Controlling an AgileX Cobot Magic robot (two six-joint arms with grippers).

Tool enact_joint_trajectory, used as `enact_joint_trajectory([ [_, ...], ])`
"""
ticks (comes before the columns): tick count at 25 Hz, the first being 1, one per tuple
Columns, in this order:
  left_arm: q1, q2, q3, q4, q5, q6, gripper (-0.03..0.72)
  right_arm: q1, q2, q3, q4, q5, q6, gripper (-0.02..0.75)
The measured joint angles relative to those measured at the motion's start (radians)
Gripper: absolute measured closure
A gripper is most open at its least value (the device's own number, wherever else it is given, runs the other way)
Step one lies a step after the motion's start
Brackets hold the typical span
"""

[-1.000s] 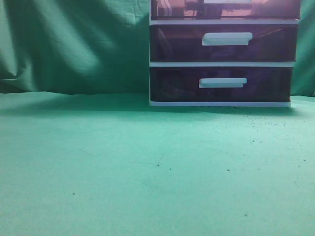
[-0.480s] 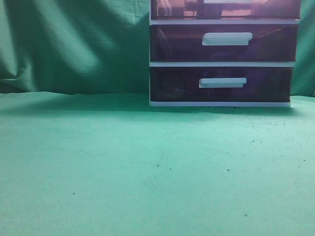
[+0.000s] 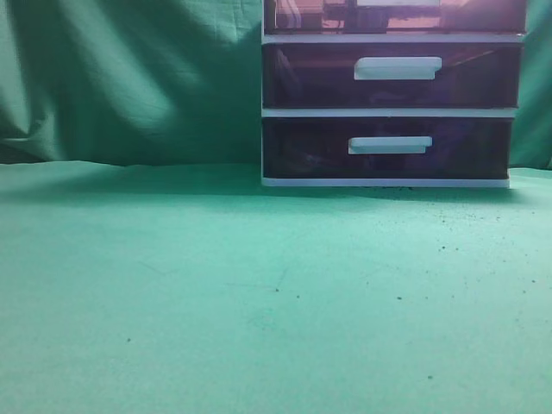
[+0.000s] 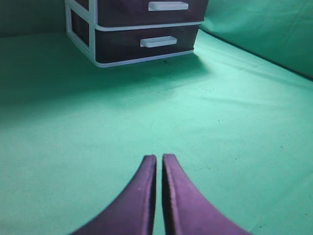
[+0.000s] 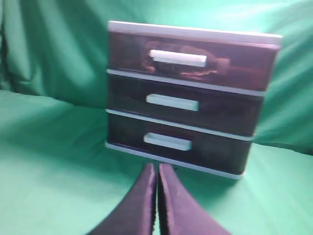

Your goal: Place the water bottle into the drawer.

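Observation:
The drawer (image 3: 466, 15) is the top one of the white-framed unit, cut off by the top edge of the exterior view. In the right wrist view the drawer (image 5: 234, 61) looks closed, with its white bar handle (image 5: 177, 58). Faint reddish shapes show behind its translucent front; I cannot tell what they are. No water bottle shows plainly in any view. My left gripper (image 4: 159, 157) is shut and empty, low over the green cloth, well away from the unit. My right gripper (image 5: 156, 166) is shut and empty, facing the unit's front. Neither gripper shows in the exterior view.
The middle drawer (image 3: 483, 78) and lowest drawer (image 3: 474, 148) are closed. The unit stands at the back right on a green cloth (image 3: 259, 285) with a draped green backdrop (image 3: 129, 78) behind. In the left wrist view the unit's lower part (image 4: 122, 36) is far ahead on the left.

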Motion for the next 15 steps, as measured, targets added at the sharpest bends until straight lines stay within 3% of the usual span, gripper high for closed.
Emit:
enact_joint_trajectory([
  [4, 0.000, 0.000, 0.000, 0.000, 0.000, 0.000, 0.688, -0.192, -0.125, 0.017, -0.022, 0.164, 0.009, 0.738],
  [7, 0.000, 0.000, 0.000, 0.000, 0.000, 0.000, 0.688, -0.321, -0.190, 0.036, -0.145, 0.256, 0.153, 0.738],
  [10, 0.000, 0.000, 0.000, 0.000, 0.000, 0.000, 0.688, -0.399, -0.236, 0.040, -0.411, 0.351, 0.446, 0.738],
  [15, 0.000, 0.000, 0.000, 0.000, 0.000, 0.000, 0.688, -0.446, -0.244, 0.045, -0.901, 0.484, 0.997, 0.738],
])
